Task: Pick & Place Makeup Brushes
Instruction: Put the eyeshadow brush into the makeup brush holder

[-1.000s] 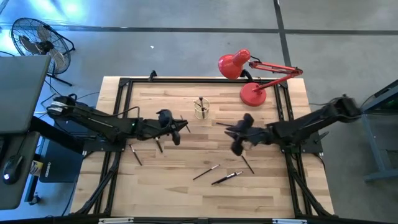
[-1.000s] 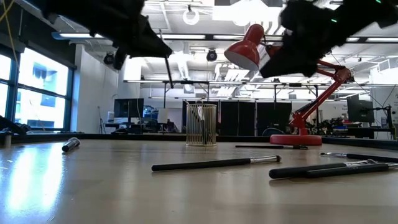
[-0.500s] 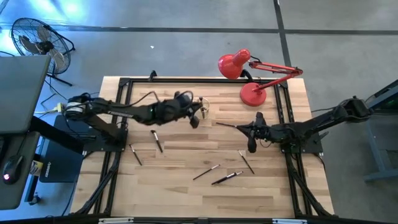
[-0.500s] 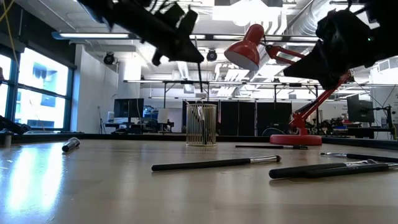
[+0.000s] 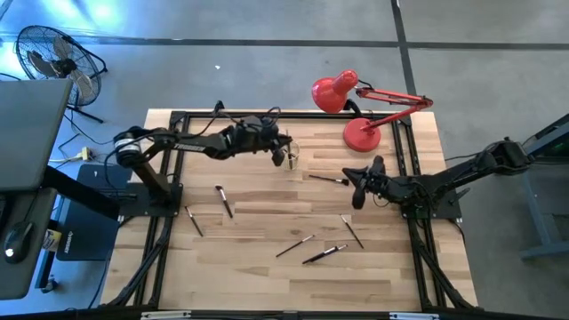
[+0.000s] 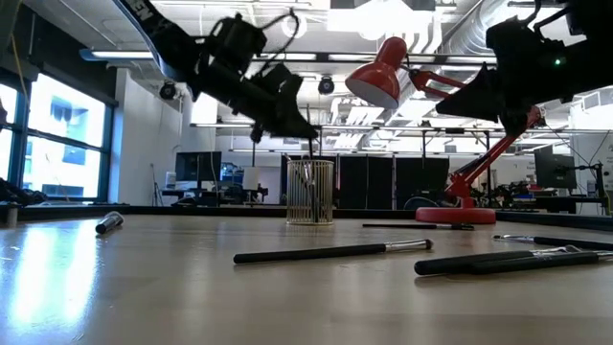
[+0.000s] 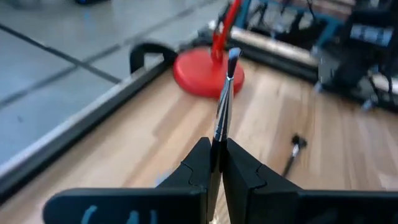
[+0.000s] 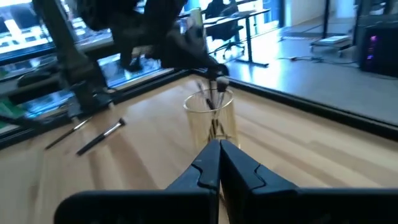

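My left gripper [image 5: 281,153] hangs just over the clear cup [image 5: 287,154] at the back middle of the table, shut on one makeup brush [image 7: 222,106] that points down at the cup [image 6: 310,192]. The cup [image 8: 211,117] holds a few brushes. Other makeup brushes lie flat on the wood: two at the left [image 5: 224,201] [image 5: 193,220], three in the front middle [image 5: 294,245] [image 5: 324,254] [image 5: 353,231], one by the right arm [image 5: 329,180]. My right gripper [image 5: 356,188] hovers right of the middle, shut with nothing between its fingers [image 8: 219,158].
A red desk lamp [image 5: 335,92] stands on its round base [image 5: 362,133] at the back right, close to the cup. A black frame rail [image 5: 182,120] runs along the table's back and sides. A floor fan [image 5: 53,55] stands beyond the left corner.
My left arm has carried its brush from the left-middle of the table back and right to just above the cup. My right gripper has shut and moved slightly right and back.
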Controlling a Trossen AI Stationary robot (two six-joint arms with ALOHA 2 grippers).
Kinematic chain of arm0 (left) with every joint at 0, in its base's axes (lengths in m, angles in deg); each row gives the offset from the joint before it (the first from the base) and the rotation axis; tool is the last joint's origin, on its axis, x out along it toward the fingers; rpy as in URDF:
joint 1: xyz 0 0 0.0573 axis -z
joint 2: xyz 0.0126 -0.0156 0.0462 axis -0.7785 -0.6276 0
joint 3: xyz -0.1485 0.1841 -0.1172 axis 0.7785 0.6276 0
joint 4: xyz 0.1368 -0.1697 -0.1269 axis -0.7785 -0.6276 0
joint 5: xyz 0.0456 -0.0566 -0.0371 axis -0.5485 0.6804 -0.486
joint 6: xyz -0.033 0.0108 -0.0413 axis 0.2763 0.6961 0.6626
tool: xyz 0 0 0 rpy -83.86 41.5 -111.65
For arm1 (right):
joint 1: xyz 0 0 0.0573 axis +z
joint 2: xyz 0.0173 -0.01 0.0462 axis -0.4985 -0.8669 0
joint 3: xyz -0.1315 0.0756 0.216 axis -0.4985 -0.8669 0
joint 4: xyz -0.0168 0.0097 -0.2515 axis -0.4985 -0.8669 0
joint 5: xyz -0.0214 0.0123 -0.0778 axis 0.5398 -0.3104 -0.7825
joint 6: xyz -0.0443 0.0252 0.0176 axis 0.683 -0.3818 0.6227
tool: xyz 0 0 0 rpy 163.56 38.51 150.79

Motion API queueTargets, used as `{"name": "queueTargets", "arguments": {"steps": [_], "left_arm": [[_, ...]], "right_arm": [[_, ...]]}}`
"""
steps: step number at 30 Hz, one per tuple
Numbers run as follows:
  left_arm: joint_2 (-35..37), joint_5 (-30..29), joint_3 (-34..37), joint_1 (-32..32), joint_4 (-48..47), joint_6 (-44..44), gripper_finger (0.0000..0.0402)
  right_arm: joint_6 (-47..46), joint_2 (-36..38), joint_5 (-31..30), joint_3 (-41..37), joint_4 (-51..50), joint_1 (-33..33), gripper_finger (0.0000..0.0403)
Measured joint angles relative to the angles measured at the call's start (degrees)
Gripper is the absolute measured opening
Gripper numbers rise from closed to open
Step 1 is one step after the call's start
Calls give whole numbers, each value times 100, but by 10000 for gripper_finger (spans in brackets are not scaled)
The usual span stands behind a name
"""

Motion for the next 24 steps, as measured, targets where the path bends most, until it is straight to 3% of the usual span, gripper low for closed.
{"name": "queueTargets", "arguments": {"steps": [3, 6, 13, 24], "left_arm": [[-69, 165, 6, 19, 42, -75, 23], [-86, 218, 6, 28, 11, -340, 62], [-90, 120, 6, 59, 18, -726, 130], [9, 83, -17, 57, 427, -756, 152]], "right_arm": [[-51, 0, -275, 0, 4, 0, 3], [-161, -1, -600, 0, 5, 0, 2], [-173, -2, -672, 0, 137, 0, 1], [-495, -2, -487, 0, 264, 0, 2]]}}
